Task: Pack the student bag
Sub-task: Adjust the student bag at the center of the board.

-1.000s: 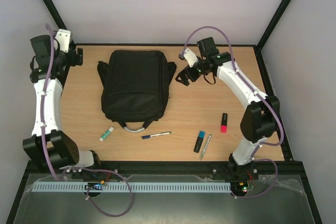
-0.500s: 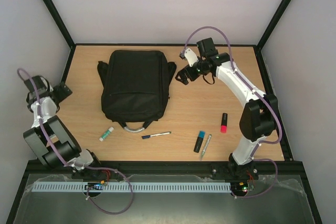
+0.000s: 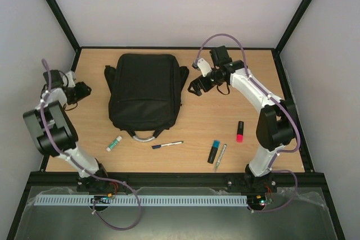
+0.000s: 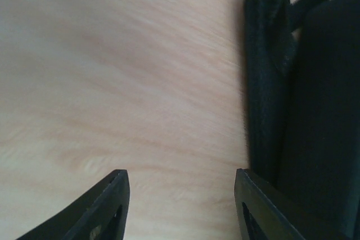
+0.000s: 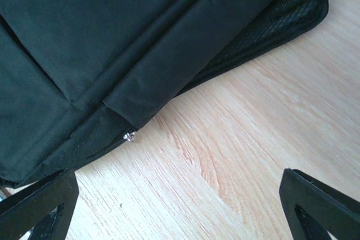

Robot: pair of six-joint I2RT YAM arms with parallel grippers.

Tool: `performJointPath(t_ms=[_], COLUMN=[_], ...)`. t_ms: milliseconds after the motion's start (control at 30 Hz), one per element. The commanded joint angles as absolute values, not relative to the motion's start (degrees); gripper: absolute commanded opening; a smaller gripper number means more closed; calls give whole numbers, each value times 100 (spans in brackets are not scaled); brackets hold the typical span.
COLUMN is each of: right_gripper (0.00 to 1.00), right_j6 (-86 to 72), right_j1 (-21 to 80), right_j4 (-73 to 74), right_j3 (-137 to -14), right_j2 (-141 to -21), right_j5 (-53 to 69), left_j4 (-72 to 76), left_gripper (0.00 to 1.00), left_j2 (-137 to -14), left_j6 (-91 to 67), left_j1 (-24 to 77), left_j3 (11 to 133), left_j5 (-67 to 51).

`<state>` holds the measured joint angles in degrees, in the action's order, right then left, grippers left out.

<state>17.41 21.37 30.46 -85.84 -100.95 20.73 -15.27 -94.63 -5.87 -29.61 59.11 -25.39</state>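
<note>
Five loose items lie unpacked on the pale wooden table [image 3: 225, 105], so packing has, by my reading, not begun: a white glue stick [image 3: 114, 144] at 7 o'clock from the student bag [image 3: 145, 91], a dark pen [image 3: 167, 145] at 5 o'clock just off its handle end, then a blue highlighter [image 3: 214, 151], a slim silver pen [image 3: 220, 157] beside it, and a red-pink highlighter [image 3: 239, 131], all out toward 4 o'clock. The bag lies flat at about 11 o'clock from the table's centre, with its grey-white loop handle [image 3: 143, 136] at its own 6 o'clock. It looks closed, with no open mouth in any view. What is left: open it, load every item, close it. The bag is black woven fabric, soft and slack, with folded seams. The right wrist view shows a small silver zip pull [image 5: 130, 136] under a flap and a padded mesh strap [image 5: 281, 9]. The left gripper [image 3: 83, 90] sits at the bag's 9 o'clock, apart from it, its fingers [image 4: 109, 206] spread over bare wood and gripping nothing. The right gripper [image 3: 194, 86] hangs at the bag's 3 o'clock near its edge, its jaws spread wide and empty. The table's grain is smooth and matte.
</note>
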Motion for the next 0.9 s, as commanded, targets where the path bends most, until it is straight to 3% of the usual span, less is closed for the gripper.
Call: performJointPath(t_ms=[0, 600, 867], right_gripper=[97, 95, 95], right_j6=[1774, 2321, 2329], right_j1=[2149, 2145, 2145], right_j4=[3230, 3504, 3562], right_j3=[-8390, -7728, -7697], right_j2=[-10027, -9489, -9506], right_j5=[2172, 1471, 1558], left_j4=[-2095, -2205, -2676], left_gripper=[52, 54, 69], left_j2=[-10297, -12367, -13577], left_j6=[-203, 99, 593], left_j1=[-2568, 421, 1447], left_j3=[6738, 8927, 11325], left_j5=[-2869, -3078, -2468])
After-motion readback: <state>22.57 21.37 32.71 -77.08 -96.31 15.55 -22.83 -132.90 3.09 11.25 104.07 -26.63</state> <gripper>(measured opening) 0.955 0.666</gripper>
